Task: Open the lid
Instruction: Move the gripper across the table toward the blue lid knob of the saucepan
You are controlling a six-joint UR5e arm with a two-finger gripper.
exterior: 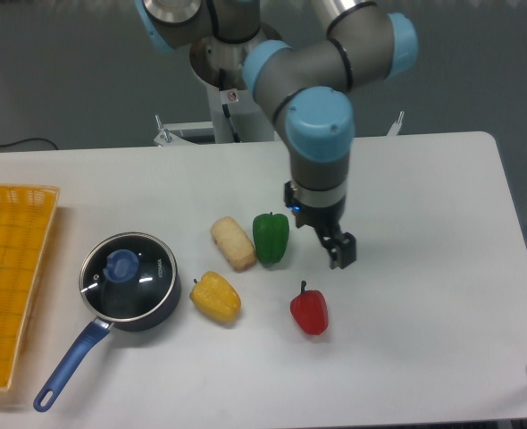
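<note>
I see the lid (126, 276) lying on its saucepan (147, 308) well left of my claw (340, 251), whose spread I cannot tell.

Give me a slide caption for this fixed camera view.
Gripper hovers right of the green pepper, far from the lid sitting closed on the saucepan.

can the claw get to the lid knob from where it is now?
Probably yes. The claw hangs right of the green pepper, away from the pan. The lid sits on the pan with its knob uncovered from above; the peppers and bread lie between, low enough to pass over.
</note>
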